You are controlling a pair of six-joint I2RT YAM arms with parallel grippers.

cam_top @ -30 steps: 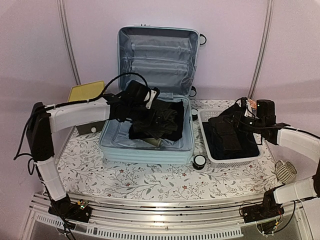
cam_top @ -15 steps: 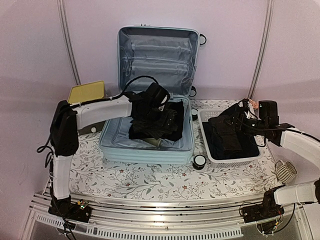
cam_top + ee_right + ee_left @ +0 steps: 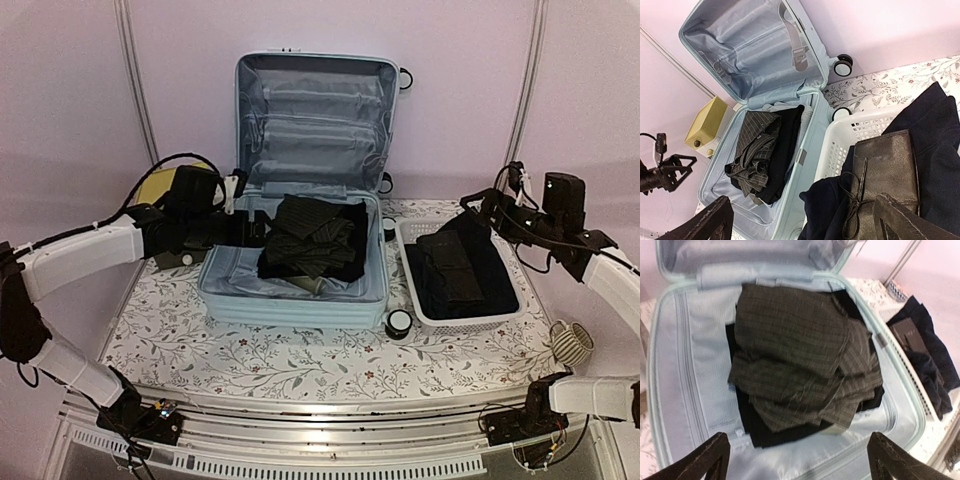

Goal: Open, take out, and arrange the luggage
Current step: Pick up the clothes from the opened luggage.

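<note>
The luggage (image 3: pixel 290 305) lies open on the table, its lid (image 3: pixel 315 120) standing upright at the back. A dark striped garment (image 3: pixel 795 350) is crumpled on top of a black one in the pale lined base (image 3: pixel 695 365). My left gripper (image 3: pixel 250 228) hovers at the base's left side, open and empty (image 3: pixel 799 440). To the right, my right gripper (image 3: pixel 478 205) hangs open above the white basket (image 3: pixel 470 320). It holds nothing (image 3: pixel 802 202). In the basket, a dark leather pouch (image 3: pixel 890 165) lies on a navy garment (image 3: pixel 935 130).
A yellow-topped box (image 3: pixel 155 185) stands left of the luggage, partly behind my left arm. Caster wheels (image 3: pixel 399 323) stick out between the luggage and the basket. A beige ribbed object (image 3: pixel 570 343) lies near the table's right edge. Metal poles rise at the back.
My left arm has drawn back from over the clothes to the luggage's left side. My right gripper has opened and risen off the basket, leaving the dark items there.
</note>
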